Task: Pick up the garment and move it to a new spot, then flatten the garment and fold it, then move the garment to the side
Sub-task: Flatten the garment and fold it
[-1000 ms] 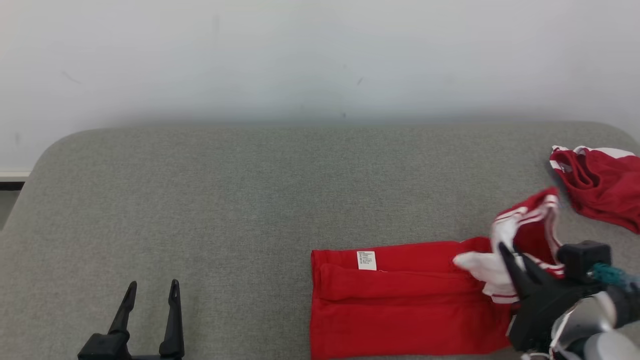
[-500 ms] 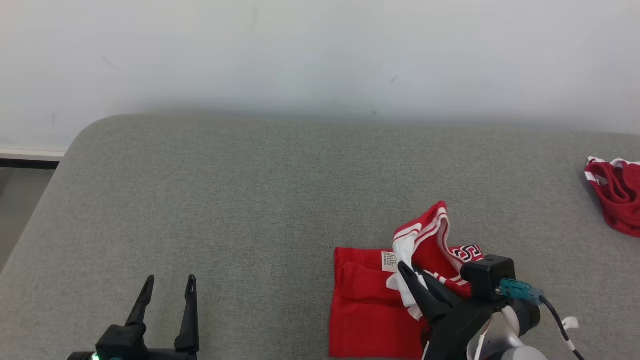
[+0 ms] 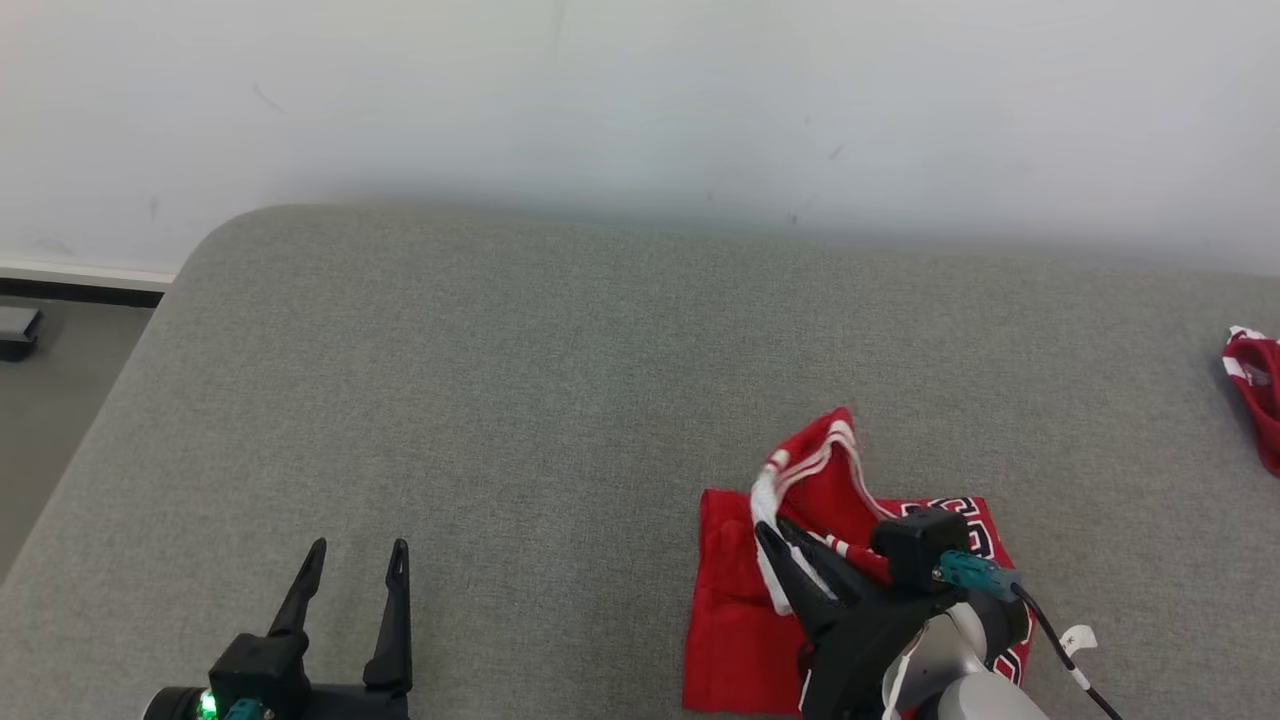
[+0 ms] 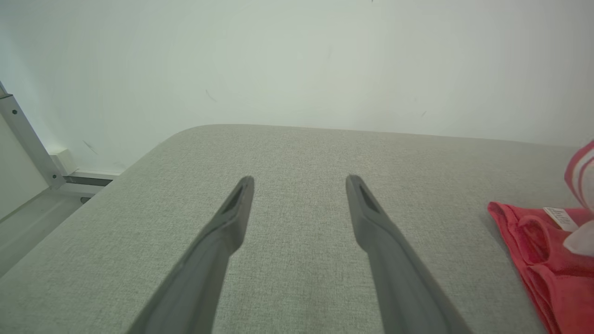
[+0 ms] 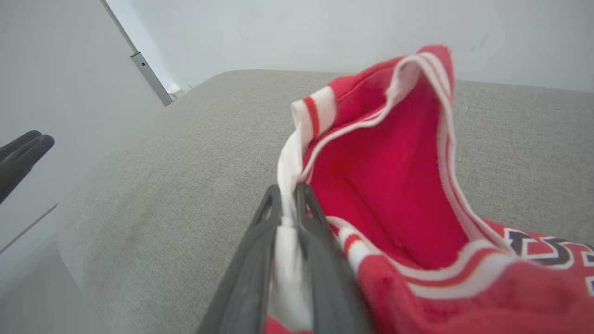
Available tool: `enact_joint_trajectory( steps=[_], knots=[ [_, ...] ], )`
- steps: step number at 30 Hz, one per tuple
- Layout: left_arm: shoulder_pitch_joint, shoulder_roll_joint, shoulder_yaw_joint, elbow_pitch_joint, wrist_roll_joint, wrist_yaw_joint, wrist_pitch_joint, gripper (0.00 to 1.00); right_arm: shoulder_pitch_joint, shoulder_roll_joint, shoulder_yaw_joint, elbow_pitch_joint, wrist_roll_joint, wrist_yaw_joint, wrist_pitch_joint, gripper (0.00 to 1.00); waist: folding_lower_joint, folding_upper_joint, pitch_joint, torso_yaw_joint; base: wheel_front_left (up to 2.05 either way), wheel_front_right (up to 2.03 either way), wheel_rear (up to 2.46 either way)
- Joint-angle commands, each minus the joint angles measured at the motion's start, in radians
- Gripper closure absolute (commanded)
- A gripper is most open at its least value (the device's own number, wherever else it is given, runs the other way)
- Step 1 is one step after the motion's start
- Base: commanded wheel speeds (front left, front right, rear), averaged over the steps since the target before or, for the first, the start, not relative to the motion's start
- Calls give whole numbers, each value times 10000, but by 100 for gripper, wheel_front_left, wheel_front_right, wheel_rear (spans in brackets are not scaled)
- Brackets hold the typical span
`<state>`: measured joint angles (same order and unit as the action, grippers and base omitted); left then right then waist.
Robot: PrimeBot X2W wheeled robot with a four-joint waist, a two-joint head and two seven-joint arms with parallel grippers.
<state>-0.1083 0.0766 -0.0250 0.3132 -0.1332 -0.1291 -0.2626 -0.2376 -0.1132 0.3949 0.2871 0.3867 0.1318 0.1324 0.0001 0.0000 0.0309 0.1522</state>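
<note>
As the right claw (image 3: 772, 528) pinched the white trim (image 5: 288, 153) of the red garment (image 3: 735, 620) mid-fold, the left claw (image 3: 358, 548) hung spread, empty. Next, seemingly, the edge needed laying flat.

White care tag (image 4: 560, 218) on red garment (image 4: 547, 278), print illegible (too small), dark lettering (image 5: 529, 241) perhaps numerals

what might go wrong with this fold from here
1. The right hand pinches only the white trim of the red jersey, so the cloth may slip out mid-fold.
2. The lifted flap stands bunched, so it may land wrinkled.
3. The left hand is open and off the cloth, so the bottom layer may drag along the grey cushion.
</note>
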Motion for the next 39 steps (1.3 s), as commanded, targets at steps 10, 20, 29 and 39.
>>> enact_joint_trajectory(
  steps=[10,20,29,39],
  knots=[
    [118,56,116,62,-120,-15,-28,0,-422,-401,-409,-491,-56,-29,-1287,0,-1,0,-159,-265,0,0,0],
    [337,111,217,-76,-87,-17,-28,0,529,-908,-2063,-1383,-240,-29,-1565,0,-1,0,-286,-666,0,0,0],
    [293,49,119,-124,-85,-18,-28,0,595,-1121,-2366,-1174,-196,-29,-1023,0,-1,0,-253,-616,0,0,0],
    [41,77,-42,-62,-179,-7,-28,0,-586,-1281,-1723,431,-82,-29,-856,0,-1,0,-9,-7,0,0,0]
  ],
)
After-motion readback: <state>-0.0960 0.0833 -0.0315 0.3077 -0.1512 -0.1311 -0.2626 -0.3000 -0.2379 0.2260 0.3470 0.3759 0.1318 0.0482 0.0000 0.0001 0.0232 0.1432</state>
